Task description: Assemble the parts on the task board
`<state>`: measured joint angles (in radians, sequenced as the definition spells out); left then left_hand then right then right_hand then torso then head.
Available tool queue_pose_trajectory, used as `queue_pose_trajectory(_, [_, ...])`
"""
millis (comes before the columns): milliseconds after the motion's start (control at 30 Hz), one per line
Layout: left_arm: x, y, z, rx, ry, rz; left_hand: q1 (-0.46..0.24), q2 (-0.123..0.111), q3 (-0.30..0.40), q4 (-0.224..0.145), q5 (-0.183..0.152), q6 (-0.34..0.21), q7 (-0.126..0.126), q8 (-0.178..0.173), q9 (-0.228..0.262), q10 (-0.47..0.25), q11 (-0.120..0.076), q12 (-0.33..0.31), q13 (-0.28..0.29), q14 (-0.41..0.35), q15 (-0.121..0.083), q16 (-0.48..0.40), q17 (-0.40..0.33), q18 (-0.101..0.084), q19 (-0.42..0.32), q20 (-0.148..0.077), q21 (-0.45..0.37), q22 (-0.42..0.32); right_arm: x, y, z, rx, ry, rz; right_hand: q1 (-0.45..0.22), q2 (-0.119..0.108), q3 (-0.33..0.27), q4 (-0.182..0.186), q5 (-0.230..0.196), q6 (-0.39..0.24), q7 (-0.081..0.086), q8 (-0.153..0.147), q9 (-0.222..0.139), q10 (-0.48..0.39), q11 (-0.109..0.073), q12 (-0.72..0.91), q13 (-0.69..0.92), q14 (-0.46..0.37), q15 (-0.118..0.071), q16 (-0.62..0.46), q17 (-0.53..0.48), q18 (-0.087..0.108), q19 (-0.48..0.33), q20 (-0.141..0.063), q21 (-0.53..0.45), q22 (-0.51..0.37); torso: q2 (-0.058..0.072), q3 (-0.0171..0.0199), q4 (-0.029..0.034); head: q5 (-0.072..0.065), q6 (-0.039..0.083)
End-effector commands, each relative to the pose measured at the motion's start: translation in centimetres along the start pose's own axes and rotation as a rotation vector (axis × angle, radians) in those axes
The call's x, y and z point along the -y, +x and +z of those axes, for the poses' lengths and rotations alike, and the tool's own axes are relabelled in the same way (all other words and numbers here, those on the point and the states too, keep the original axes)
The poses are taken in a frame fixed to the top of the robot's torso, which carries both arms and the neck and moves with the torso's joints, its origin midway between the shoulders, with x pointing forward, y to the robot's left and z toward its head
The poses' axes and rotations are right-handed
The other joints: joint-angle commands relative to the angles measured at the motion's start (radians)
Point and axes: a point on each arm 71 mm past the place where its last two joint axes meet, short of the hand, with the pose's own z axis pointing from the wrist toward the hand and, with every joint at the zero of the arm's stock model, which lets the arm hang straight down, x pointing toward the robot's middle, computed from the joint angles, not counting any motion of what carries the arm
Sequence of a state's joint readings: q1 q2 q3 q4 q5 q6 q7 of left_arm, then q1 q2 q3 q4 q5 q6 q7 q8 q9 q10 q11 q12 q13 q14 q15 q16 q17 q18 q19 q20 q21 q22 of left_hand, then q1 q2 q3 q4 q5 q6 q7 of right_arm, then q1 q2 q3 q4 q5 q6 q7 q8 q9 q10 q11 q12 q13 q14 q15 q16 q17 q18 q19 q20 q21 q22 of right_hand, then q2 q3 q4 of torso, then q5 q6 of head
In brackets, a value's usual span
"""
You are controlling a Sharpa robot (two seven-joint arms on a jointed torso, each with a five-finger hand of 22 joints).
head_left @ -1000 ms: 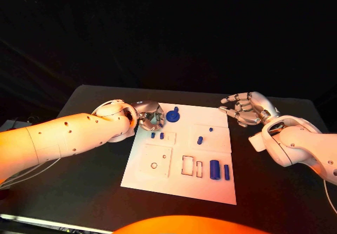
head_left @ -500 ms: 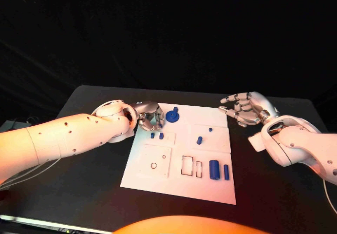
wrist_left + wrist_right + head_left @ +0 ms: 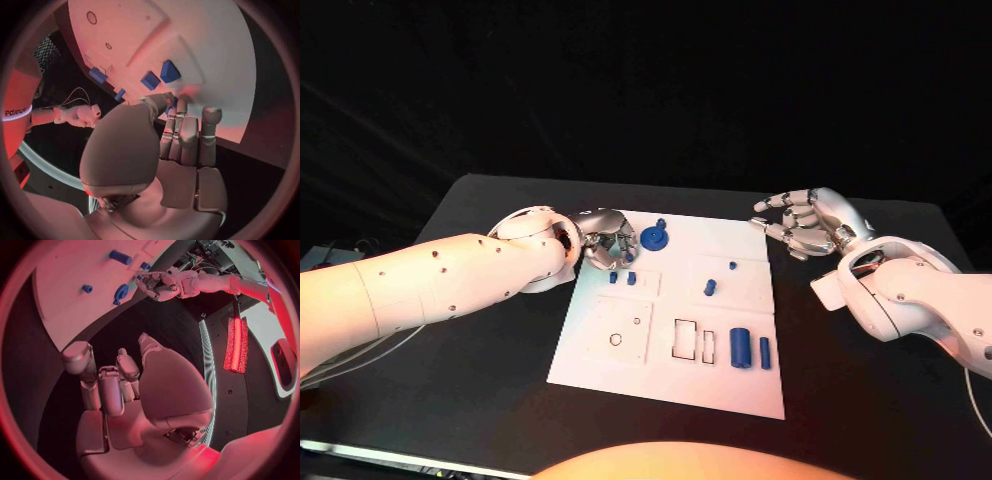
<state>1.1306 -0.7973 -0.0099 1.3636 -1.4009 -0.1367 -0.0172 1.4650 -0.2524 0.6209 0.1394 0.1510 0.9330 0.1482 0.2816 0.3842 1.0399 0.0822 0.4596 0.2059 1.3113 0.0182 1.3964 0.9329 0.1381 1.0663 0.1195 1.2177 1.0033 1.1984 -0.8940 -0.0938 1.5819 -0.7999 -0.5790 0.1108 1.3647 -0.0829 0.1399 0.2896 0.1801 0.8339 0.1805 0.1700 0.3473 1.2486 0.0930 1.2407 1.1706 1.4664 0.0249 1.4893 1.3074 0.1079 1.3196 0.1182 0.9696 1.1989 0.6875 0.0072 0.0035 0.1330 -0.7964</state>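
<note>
The black surface [image 3: 488, 340] carries the white task board [image 3: 678, 375] at its middle. The left hand [image 3: 606, 245] hovers over the board's far left corner, fingers curled beside a round blue part [image 3: 655, 238]; whether it grips anything cannot be told. The right hand [image 3: 805, 222] hangs empty, fingers loosely apart, off the board's far right corner.
</note>
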Motion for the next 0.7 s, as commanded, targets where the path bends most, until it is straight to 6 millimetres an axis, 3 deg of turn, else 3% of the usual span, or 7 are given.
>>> queue_pose_trajectory(33, [0.16, 0.36, -0.02, -0.025, 0.006, -0.015, -0.009, -0.002, -0.001, 0.003, 0.005, -0.007, 0.001, -0.006, -0.001, -0.004, 0.0, -0.004, 0.002, -0.006, -0.001, -0.003, -0.002, 0.002, -0.005, 0.0, -0.003, 0.0, -0.06, 0.03, -0.01, -0.001, -0.01, -0.004, -0.008, 0.004, 0.006, 0.002, 0.003, 0.004, -0.003, 0.006, -0.001, -0.008, -0.001, -0.007, -0.002, 0.056, -0.009, -0.004, 0.091, 0.011, -0.009, 0.001, -0.007, -0.003, 0.0, -0.0003, 0.0007, 0.0, 0.001])
queue_pose_trajectory(700, [-0.33, 0.13, -0.24, -0.006, -0.009, -0.016, -0.017, -0.019, -0.001, 0.01, 0.005, -0.065, 0.003, -0.056, -0.02, -0.003, -0.001, -0.013, 0.01, -0.015, 0.0, -0.005, -0.016, 0.005, -0.011, 0.003, -0.013, -0.009, 0.09, -0.05, -0.01, 0.005, -0.001, -0.006, -0.008, 0.003, 0.006, 0.001, 0.002, 0.005, -0.003, 0.006, -0.001, -0.014, -0.001, -0.012, -0.009, 0.053, -0.009, -0.011, 0.078, 0.014, -0.017, 0.001, -0.027, -0.015, 0.0, 0.0002, 0.0006, 0.0, 0.002])
